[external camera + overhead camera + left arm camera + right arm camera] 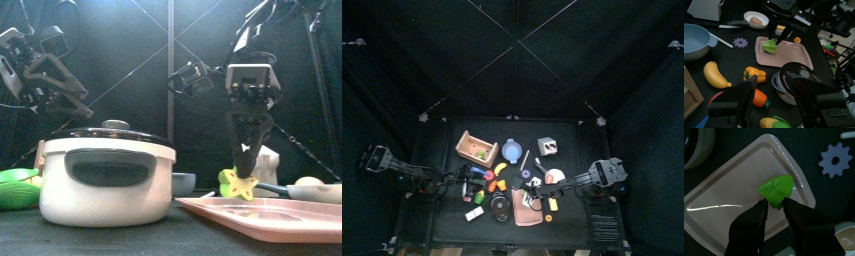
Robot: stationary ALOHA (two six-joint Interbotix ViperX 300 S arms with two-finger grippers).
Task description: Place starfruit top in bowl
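Right claw grips starfruit top abv pink tray.

We saw black curtains closing the space at the back and sides, hanging in soft folds and swallowing most of the light. From above, thin pale lines crossed over the curtain and ran out toward the upper corners, where small fittings sat. The black table stood small in the middle of the pen, its surface matte and dark. At table height, slim poles and diagonal lines showed faintly against the backdrop. Light fell from overhead and stayed dim, leaving the table's front edge nearly black. We could not see past the curtains.
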